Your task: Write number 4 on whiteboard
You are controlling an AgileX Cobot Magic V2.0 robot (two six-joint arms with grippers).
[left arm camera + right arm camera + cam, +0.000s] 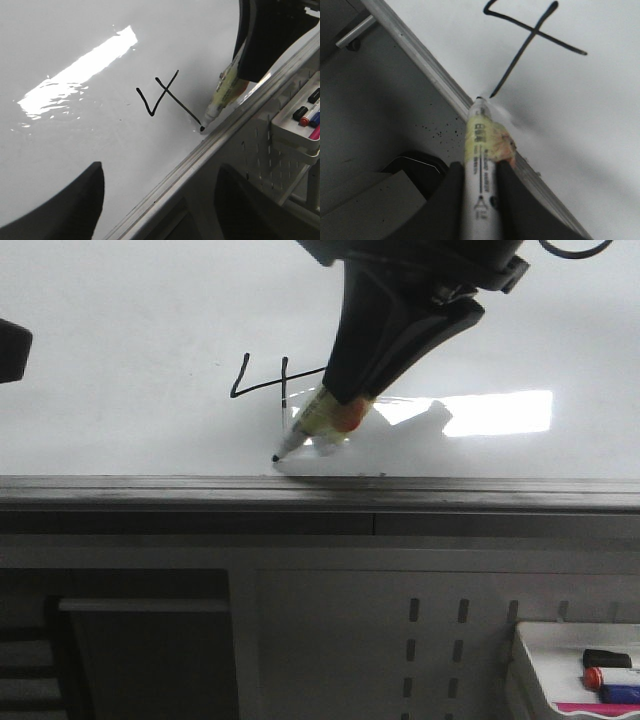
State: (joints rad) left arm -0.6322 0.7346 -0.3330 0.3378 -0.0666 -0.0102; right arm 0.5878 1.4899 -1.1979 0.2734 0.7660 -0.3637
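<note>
The whiteboard carries a thin black number 4, open at the top with a long stem. It also shows in the left wrist view as the number 4 and in the right wrist view as the number 4. My right gripper is shut on a white marker with a yellowish label. The marker slants down, and its black tip sits at the stem's lower end beside the board's frame. My left gripper hovers open over the board's edge, holding nothing.
A grey metal frame runs along the board's near edge. Below it hangs a perforated panel with a small white tray holding several markers. A bright light patch reflects on the board to the right of the marker.
</note>
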